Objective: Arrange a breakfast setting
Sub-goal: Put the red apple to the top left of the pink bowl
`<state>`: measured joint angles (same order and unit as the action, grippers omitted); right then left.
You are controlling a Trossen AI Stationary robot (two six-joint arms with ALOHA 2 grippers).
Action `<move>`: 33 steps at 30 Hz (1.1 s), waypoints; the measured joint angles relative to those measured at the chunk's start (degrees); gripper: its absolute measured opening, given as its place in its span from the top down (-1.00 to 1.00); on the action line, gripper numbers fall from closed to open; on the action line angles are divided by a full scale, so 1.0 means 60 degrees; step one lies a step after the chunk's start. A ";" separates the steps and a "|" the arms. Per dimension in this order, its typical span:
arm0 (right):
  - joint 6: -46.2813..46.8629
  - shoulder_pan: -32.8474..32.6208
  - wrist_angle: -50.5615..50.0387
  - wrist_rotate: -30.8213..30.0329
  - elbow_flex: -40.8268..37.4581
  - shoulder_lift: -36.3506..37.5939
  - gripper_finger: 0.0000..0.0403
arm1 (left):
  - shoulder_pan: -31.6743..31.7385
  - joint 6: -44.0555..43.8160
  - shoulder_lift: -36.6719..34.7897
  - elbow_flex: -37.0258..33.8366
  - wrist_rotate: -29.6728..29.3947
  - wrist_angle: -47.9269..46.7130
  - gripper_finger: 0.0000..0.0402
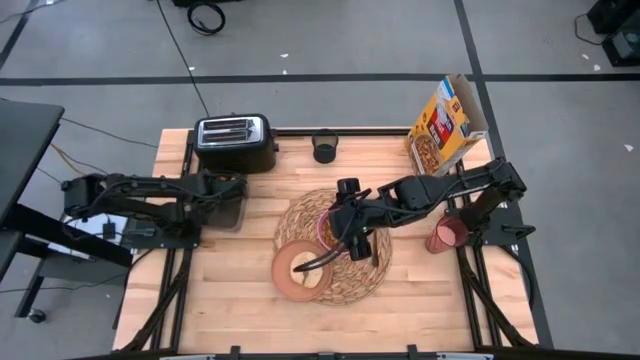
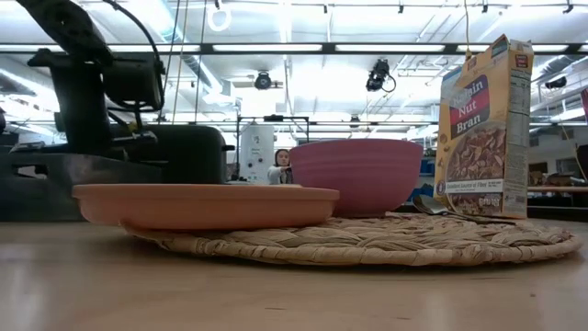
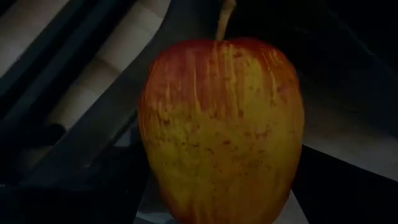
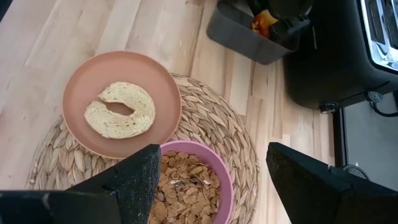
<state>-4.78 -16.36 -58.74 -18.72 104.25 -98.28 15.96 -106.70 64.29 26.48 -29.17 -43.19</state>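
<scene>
Red apple [image 3: 221, 124] filling left wrist view alone

The woven placemat [image 4: 224, 134] is straw-tan, plaited in a leaf-like pattern; the plate [image 4: 78, 93] on it is brownish-pink, the bagel half [image 4: 119, 110] pale beige; the bowl [image 2: 356, 175] is pink, its cereal golden-brown; the apple [image 3: 221, 127] is red, streaked and speckled yellow; the cereal box [image 2: 484, 129] is yellow with a red panel; the toaster [image 1: 235, 142] is black; the surface [image 1: 250, 310] is pale wood; the cup [image 1: 446, 236] is translucent pink.
</scene>
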 joint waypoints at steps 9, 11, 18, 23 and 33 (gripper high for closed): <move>-0.0452 0.0124 -0.0004 0.0076 0.0000 0.0000 -0.47 | 0.0690 0.0894 0.0284 0.0000 0.0143 0.0837 -0.57; -0.0449 0.0128 0.0015 0.0076 0.0000 0.0000 -0.47 | 0.0632 0.1005 0.0228 0.0000 0.0085 0.0821 -0.56; -0.0586 0.0193 0.0076 0.0073 0.0495 0.0018 -0.47 | -0.0253 0.1387 -0.0468 0.0538 -0.0662 0.0345 -0.57; -0.0837 0.0345 0.0050 0.0032 0.0901 0.0022 -0.47 | -0.1061 0.2520 -0.0972 0.1589 -0.1219 -0.0804 -0.56; -0.0507 0.0381 0.1325 0.0031 0.1202 0.0026 -0.47 | -0.4582 0.7665 -0.1404 0.3606 -0.3392 0.1192 -0.56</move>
<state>-7.82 -14.08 -50.79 -18.53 111.46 -98.13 -11.53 -60.72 55.87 48.12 -49.53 -36.04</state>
